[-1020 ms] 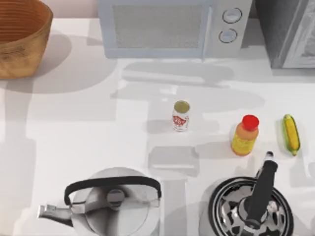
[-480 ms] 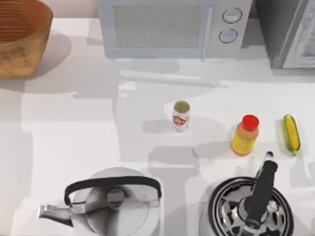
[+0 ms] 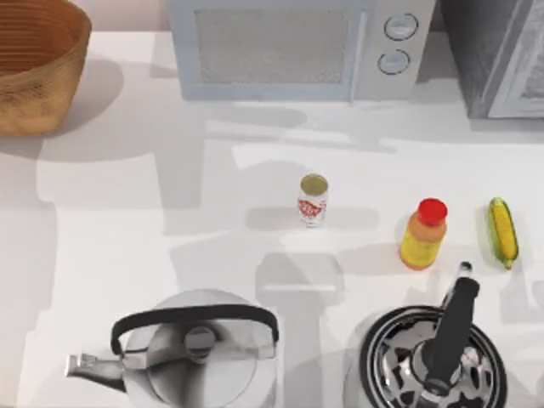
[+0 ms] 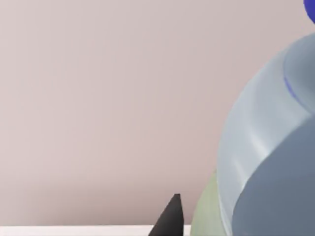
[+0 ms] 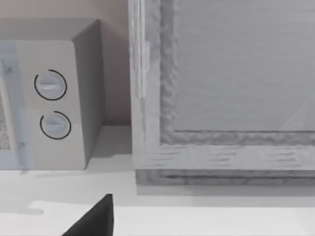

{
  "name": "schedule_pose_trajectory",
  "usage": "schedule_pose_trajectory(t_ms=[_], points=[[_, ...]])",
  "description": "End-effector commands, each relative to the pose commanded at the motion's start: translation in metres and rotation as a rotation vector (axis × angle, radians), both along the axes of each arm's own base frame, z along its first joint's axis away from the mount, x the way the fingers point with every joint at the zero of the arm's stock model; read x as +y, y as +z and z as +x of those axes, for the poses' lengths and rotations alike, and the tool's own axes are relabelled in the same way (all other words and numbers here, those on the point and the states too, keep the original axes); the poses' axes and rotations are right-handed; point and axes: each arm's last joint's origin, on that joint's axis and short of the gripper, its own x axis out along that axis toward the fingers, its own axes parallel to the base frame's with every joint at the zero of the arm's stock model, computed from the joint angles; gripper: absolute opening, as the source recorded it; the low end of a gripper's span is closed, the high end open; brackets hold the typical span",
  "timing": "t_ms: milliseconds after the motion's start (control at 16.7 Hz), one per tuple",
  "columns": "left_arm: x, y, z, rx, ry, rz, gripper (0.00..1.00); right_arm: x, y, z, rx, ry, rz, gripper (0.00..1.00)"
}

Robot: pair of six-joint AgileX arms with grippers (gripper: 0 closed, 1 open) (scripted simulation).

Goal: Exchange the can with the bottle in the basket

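The left claw's grip I cannot tell, though the bottle point(image 4: 266, 147) looms beside its fingertip point(image 4: 170, 219); the can point(image 3: 313, 200), mid-surface, looks light, rigid, best pinched around its sides.

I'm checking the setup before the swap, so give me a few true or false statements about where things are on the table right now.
1. The can stands upright on the table. True.
2. The can lies inside the basket. False: the basket is at the far left corner, well apart from it.
3. The red-capped orange bottle stands between the can and the corn. True.
4. The kettle sits beside the microwave. False: it is at the near edge.
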Motion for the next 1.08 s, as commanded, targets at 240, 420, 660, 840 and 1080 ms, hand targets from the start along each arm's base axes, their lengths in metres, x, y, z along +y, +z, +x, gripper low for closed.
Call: schedule_pose_trajectory(t_ms=[240, 420, 660, 840, 1080], points=[[-0.0005, -0.0026, 0.0058, -0.011, 0.003, 0.001, 0.00, 0.0000, 0.0000, 0.0000, 0.000, 0.000, 0.000, 1.00], [-0.0005, -0.0026, 0.0058, -0.011, 0.003, 0.001, 0.15, 0.0000, 0.0000, 0.0000, 0.000, 0.000, 0.000, 1.00], [-0.0005, -0.0026, 0.0058, -0.011, 0.003, 0.001, 0.45, 0.0000, 0.0000, 0.0000, 0.000, 0.000, 0.000, 1.00], [-0.0005, -0.0026, 0.0058, -0.011, 0.003, 0.001, 0.68, 0.0000, 0.0000, 0.0000, 0.000, 0.000, 0.000, 1.00], [-0.0005, -0.0026, 0.0058, -0.011, 0.003, 0.001, 0.98, 0.0000, 0.0000, 0.0000, 0.000, 0.000, 0.000, 1.00]])
